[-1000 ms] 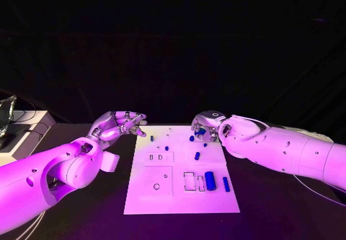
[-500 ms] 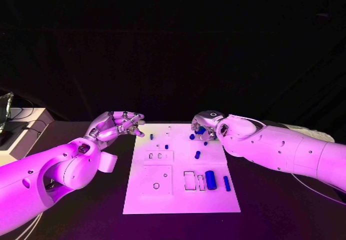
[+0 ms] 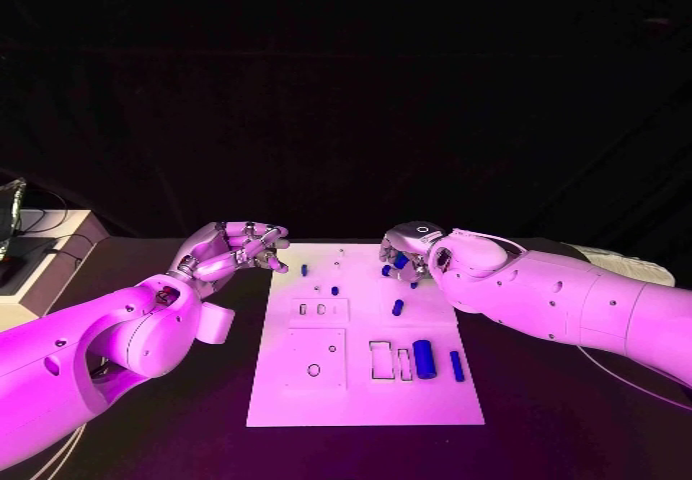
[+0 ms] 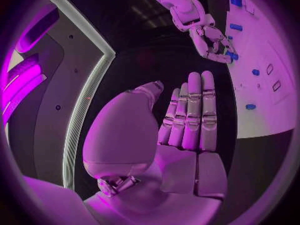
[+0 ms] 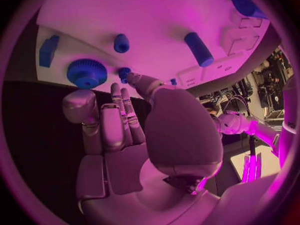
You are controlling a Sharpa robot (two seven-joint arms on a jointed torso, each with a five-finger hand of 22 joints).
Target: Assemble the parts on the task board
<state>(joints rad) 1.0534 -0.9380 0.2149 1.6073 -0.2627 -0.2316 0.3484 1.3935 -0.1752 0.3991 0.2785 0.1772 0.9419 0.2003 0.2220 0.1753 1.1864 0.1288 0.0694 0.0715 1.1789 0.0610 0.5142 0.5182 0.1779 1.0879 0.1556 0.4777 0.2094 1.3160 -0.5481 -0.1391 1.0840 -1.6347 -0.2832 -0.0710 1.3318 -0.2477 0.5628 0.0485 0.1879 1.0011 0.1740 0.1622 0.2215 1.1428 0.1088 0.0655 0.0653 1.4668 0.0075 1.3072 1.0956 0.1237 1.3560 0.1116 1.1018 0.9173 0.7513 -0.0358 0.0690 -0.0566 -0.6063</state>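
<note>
The white task board (image 3: 361,395) lies mid-table with several blue parts on it: a thick cylinder (image 3: 424,358), a slim bar (image 3: 456,365), a short peg (image 3: 397,307). My right hand (image 3: 408,252) hangs over the board's far right corner, fingers pointing down around a blue gear (image 3: 400,262). In the right wrist view the gear (image 5: 86,72) lies flat on the board (image 5: 156,20) just past the thumb tip, beside a small peg (image 5: 121,43) and a cylinder (image 5: 199,48); nothing is gripped. My left hand (image 3: 238,248) hovers off the board's far left corner, its fingers (image 4: 190,115) curled toward the thumb and empty.
A pale box (image 3: 36,250) stands at the table's left edge with cables by it. A white block (image 3: 627,265) lies behind my right arm. Rectangular recesses (image 3: 378,362) and small slots (image 3: 312,311) are cut in the board.
My right hand has edged slightly left and lower over the gear. The left hand has hardly moved.
</note>
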